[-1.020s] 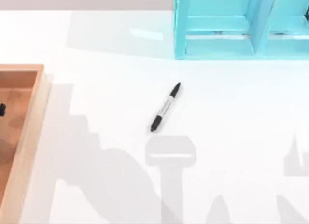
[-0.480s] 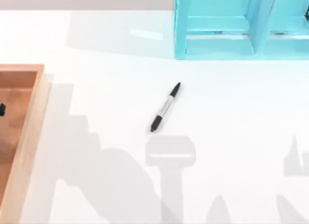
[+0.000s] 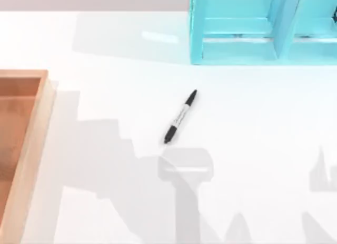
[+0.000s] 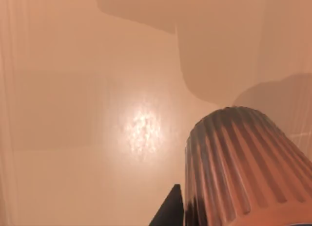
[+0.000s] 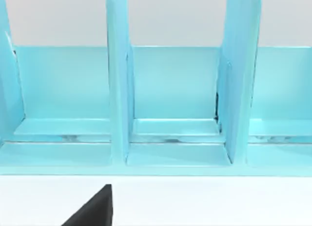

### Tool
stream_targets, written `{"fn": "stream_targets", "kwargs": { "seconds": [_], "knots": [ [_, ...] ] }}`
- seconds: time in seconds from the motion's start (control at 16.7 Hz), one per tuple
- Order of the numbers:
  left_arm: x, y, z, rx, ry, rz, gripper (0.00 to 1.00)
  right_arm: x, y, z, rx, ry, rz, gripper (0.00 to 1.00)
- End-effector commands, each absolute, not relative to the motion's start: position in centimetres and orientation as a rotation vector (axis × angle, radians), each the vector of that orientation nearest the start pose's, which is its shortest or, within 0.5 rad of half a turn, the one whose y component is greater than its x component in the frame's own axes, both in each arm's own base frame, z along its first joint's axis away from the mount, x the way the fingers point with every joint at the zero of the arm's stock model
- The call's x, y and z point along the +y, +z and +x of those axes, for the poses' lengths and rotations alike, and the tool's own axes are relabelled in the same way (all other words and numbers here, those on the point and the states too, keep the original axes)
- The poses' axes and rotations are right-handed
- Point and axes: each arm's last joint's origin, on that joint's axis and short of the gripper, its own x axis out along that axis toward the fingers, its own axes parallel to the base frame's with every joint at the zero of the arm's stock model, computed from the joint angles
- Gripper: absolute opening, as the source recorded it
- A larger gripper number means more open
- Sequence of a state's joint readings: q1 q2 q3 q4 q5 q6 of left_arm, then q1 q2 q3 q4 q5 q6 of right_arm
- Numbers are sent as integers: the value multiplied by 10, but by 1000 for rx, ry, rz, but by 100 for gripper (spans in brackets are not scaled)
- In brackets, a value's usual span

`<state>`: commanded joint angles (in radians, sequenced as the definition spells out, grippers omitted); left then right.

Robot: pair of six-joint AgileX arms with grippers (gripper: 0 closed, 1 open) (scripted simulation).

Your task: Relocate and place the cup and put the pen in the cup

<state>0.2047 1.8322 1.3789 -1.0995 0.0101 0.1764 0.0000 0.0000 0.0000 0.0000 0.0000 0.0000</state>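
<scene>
Left wrist view put the cup (image 4: 243,167) right against your left fingers (image 4: 168,211), grip unclear, pen (image 3: 180,117) lying one-to-seven o'clock.

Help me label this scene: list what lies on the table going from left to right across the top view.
Wooden tray at the left edge → pen lying on the white table near the middle → light blue shelf rack at the far right.

A rendered tabletop workspace: plain white table (image 3: 253,112), turquoise compartmented shelf (image 3: 237,44) at one o'clock, orange-tan wooden tray (image 3: 31,144) at nine.
</scene>
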Motion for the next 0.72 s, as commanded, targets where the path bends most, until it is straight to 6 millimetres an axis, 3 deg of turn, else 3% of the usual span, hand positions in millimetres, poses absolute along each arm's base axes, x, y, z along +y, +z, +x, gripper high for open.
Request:
{"fn": "stream_targets", "kwargs": {
  "seconds": [0.24, 0.48, 0.6, 0.72],
  "knots": [
    [12, 242, 343, 1605, -8, -13, 0, -1, 160, 106, 0, 0, 0, 100],
    [-53, 286, 331, 1603, -17, 15, 0, -1, 160, 106, 0, 0, 0, 100],
    [-72, 303, 322, 1581, -17, 20, 0, -1, 160, 106, 0, 0, 0, 100],
    [-78, 309, 319, 1571, -16, 20, 0, -1, 160, 106, 0, 0, 0, 100]
  ]
}}
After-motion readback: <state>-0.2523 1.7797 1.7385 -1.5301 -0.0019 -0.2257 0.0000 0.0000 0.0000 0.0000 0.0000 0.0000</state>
